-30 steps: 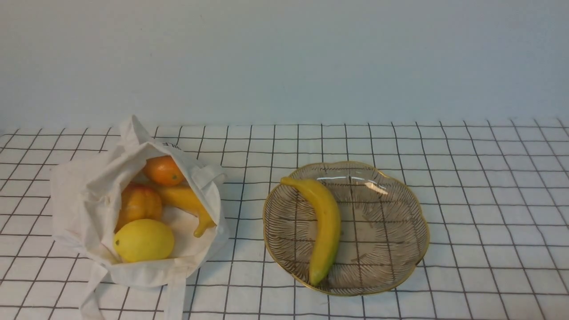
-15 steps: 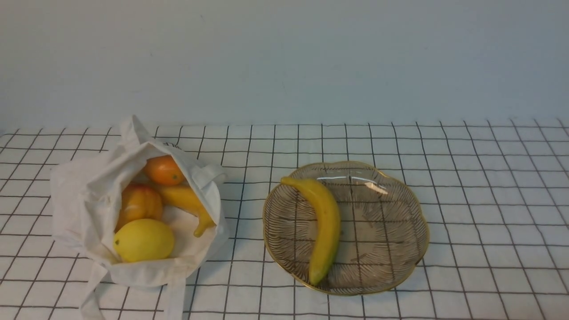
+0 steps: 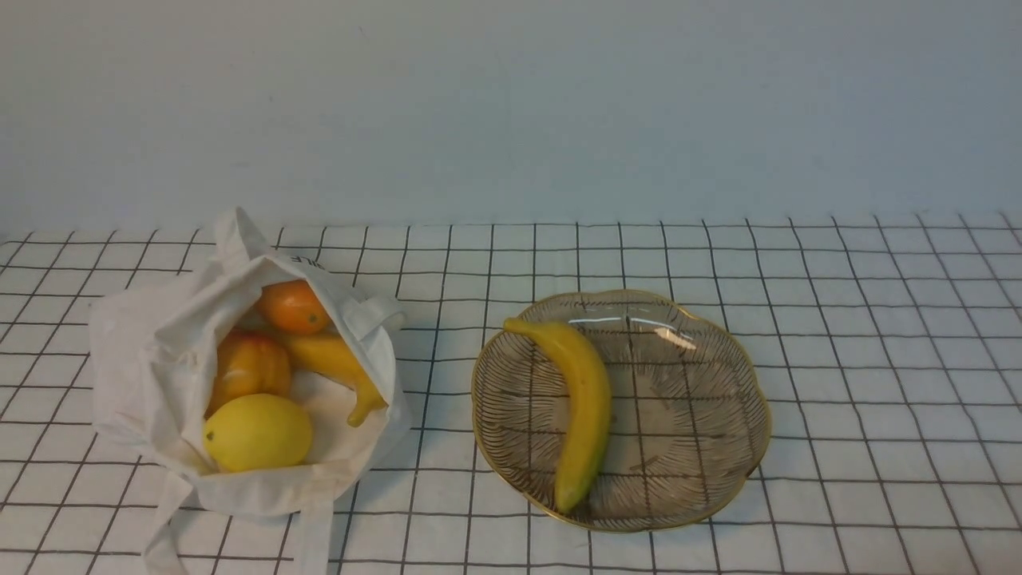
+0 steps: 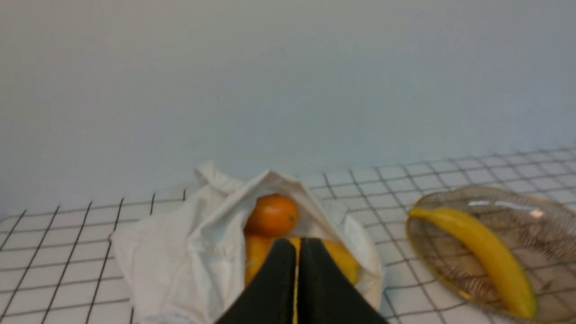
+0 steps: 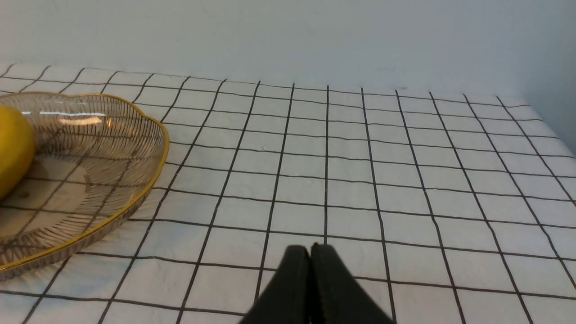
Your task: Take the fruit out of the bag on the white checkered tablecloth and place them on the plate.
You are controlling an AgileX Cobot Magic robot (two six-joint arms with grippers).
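Observation:
The off-white bag [image 3: 152, 359] lies open at the left on the white checkered tablecloth [image 3: 878, 319]. Inside it are a lemon [image 3: 257, 432], an orange-red round fruit [image 3: 249, 365], a small orange [image 3: 293, 307] and a banana [image 3: 335, 363]. The other banana [image 3: 585, 407] lies on the glass plate [image 3: 703, 415]. Neither arm shows in the front view. My left gripper [image 4: 297, 245] is shut and empty, held in front of the bag [image 4: 180, 243], short of it. My right gripper [image 5: 309, 252] is shut and empty over bare cloth to the right of the plate [image 5: 112, 189].
A plain pale wall stands behind the table. The bag's straps [image 3: 315, 535] trail toward the front edge. The cloth's right edge [image 5: 549, 130] shows in the right wrist view.

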